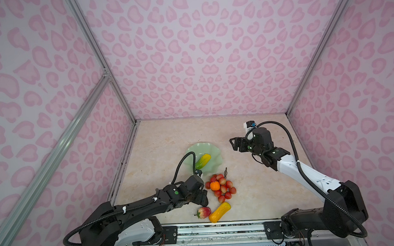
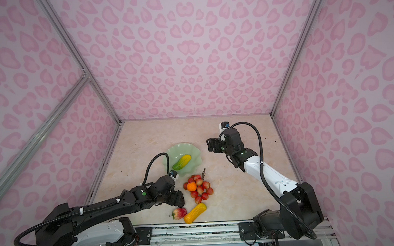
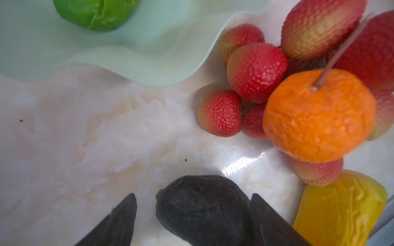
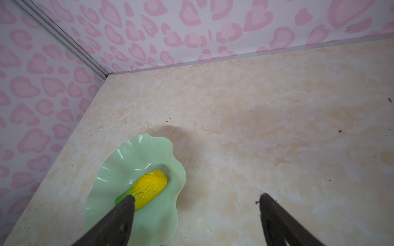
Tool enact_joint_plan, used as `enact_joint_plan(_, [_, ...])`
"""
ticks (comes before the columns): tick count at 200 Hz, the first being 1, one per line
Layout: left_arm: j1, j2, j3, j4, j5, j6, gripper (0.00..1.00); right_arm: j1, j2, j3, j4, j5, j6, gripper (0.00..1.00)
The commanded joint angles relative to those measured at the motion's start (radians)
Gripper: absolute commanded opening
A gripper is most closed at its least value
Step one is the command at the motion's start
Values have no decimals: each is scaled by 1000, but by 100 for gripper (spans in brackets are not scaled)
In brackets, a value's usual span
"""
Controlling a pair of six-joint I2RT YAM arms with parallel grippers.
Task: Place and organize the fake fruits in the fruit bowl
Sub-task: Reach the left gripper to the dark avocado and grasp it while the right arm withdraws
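The bowl (image 1: 201, 149) stands on the surface (image 1: 257, 193) with only the yellow-green oblong (image 1: 203, 161) lying in it, aslant across the middle. The other fruits are all outside the bowl, on its side nearest the robot's base. The berry bunch (image 1: 224, 190) lies just beside the bowl's rim, its dark stem pointing back toward the bowl. The orange (image 1: 215, 185) sits on top of the bunch. Farther from the bowl, past the bunch, the strawberry (image 1: 203, 212) and the yellow-orange oblong (image 1: 220, 212) lie side by side, close together.

The left end effector (image 3: 193, 199) is low over the surface, off the bowl's near rim and beside the bunch. Its fingers are spread, with the avocado (image 3: 204, 213) between them. One finger lies against the avocado, while a gap shows at the other, so there is no grip.

The right end effector (image 4: 196, 198) hangs above the surface to the right of the bowl, apart from it. Its fingers are spread wide and it holds nothing.
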Motion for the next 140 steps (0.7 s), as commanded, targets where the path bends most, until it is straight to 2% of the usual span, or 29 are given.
enact_joint_plan(1, [-3, 37, 2, 24, 18, -100, 85, 0, 4, 0, 6, -5, -9, 91])
enact_joint_plan(48, [-5, 169, 49, 80, 57, -164, 84, -1, -5, -3, -3, 9, -20, 90])
enact_joint_plan(75, [-5, 203, 74, 80, 36, -171, 65, -5, -11, -6, -7, 11, -24, 90])
enact_joint_plan(96, [-5, 151, 77, 42, -15, -165, 51, -7, -16, -11, -6, 11, -24, 90])
enact_joint_plan(140, [33, -89, 67, -73, -103, -128, 45, -13, -5, -17, 14, -4, -10, 90])
